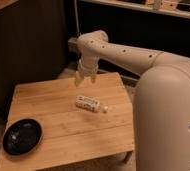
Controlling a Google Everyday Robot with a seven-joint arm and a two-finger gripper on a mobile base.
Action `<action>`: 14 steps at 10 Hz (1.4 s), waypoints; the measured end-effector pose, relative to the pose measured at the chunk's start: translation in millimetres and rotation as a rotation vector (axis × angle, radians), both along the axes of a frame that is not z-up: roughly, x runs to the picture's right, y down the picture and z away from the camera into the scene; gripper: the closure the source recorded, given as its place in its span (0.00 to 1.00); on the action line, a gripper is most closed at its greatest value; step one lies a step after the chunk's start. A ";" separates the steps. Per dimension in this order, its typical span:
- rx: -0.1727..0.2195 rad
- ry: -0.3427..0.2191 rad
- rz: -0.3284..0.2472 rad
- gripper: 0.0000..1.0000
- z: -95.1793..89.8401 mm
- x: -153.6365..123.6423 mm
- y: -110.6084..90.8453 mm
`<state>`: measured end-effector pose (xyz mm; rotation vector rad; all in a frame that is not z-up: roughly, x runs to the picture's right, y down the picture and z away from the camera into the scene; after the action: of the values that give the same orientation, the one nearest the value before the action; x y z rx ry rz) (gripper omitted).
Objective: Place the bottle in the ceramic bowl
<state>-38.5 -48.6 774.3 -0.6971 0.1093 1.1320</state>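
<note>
Item: bottle [90,104], small, white, labelled; it is laid on its side near the middle of the wooden table [53,107], with the cap pointed toward 4 o'clock. Item: ceramic bowl [21,136], black and glossy; it is set at the table's near-left corner, at 8 o'clock from the bottle and well apart from it. Item: gripper [85,80]; it is hung at 12 o'clock from the bottle, clear of it, and pointed downward. Its fingers [78,80] are spread wide and nothing is held between them. The pale arm [128,52] is extended from 3 o'clock.
</note>
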 end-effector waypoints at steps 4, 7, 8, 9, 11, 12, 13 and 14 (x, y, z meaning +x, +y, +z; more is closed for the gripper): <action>0.074 -0.306 -0.244 0.35 -5.7 0.7 -0.8; 0.114 -0.419 -0.329 0.35 -9.4 -1.8 -1.9; 0.116 -0.426 -0.334 0.35 -9.6 -0.4 -1.8; 0.115 -0.426 -0.335 0.35 -9.4 -0.5 -1.2; 0.111 -0.418 -0.372 0.35 -8.6 -3.1 5.1; 0.101 -0.410 -0.407 0.35 -5.7 -5.6 16.8; 0.092 -0.404 -0.436 0.35 0.5 -7.9 30.4; 0.083 -0.398 -0.458 0.35 8.0 -8.0 43.5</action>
<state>-46.4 -5.0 782.4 -0.7630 -0.1121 0.5446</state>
